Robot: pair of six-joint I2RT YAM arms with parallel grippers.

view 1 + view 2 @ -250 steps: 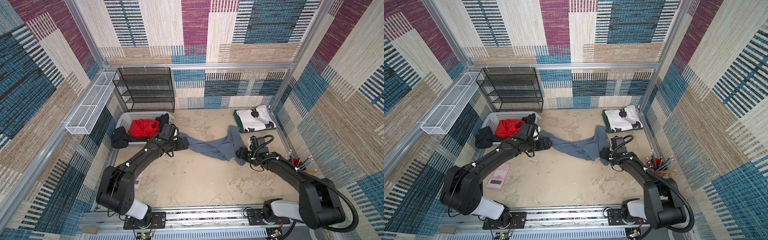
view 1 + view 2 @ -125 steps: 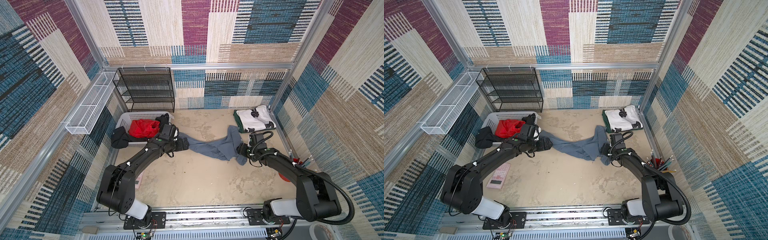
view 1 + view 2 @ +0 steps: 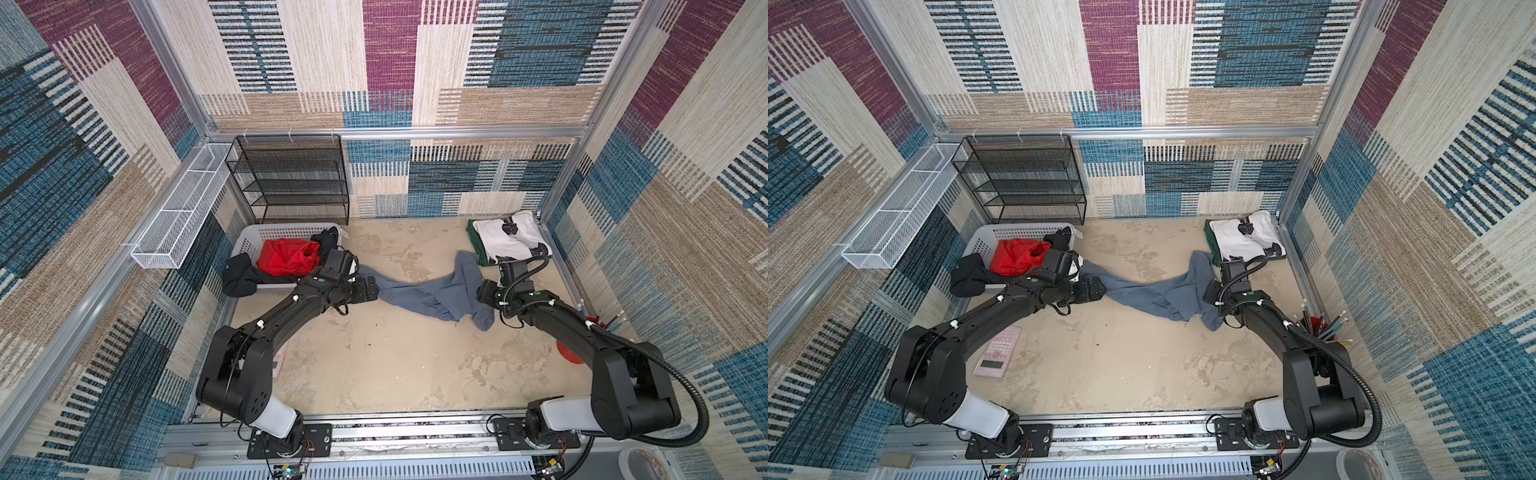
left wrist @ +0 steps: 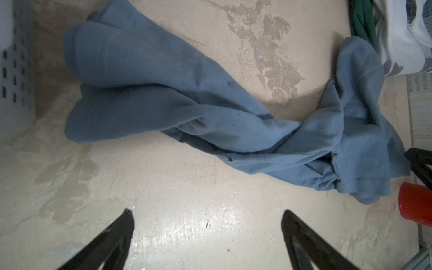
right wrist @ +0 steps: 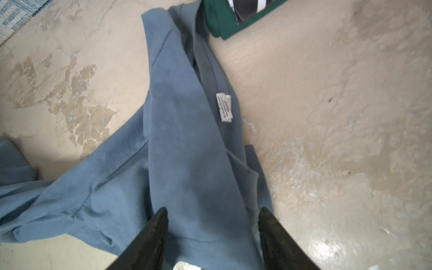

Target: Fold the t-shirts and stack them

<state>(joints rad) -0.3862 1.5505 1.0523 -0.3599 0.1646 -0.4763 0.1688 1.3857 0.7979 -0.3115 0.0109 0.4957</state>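
Right beside the white basket (image 3: 248, 239), on its open-table side, the left gripper (image 3: 371, 289) sits low with jaws spread full width and nothing in them. The left wrist view shows its fingers (image 4: 121, 231) over bare tabletop (image 4: 187, 236), with cloth ahead of the tips and none between them. The slate-grey t-shirt (image 3: 428, 291) starts at that gripper, its near end just beside the basket's corner. It runs away from the basket as one long rope with a twist (image 4: 287, 131) about midway, so the long axis is roughly the line from one gripper to the other. At the end far from the basket it fans into a loose bunch, and the right gripper (image 3: 484, 292) is on that. Its jaws are half spread and straddle a band of cloth. The cloth between the fingers (image 5: 152, 233) looks flat, not pinched, so I read no grip. Farthest from the basket lies the folded stack, the white t-shirt with black patches (image 3: 509, 243) on the dark green t-shirt (image 3: 473, 241). The grey tip reaches the green edge, but I can't tell if it touches or overlaps. My read is that each arm is nearer its own end. The left has to advance across the axis onto the basket-side end, and the right only has to close. The twist has to come out before any fold.
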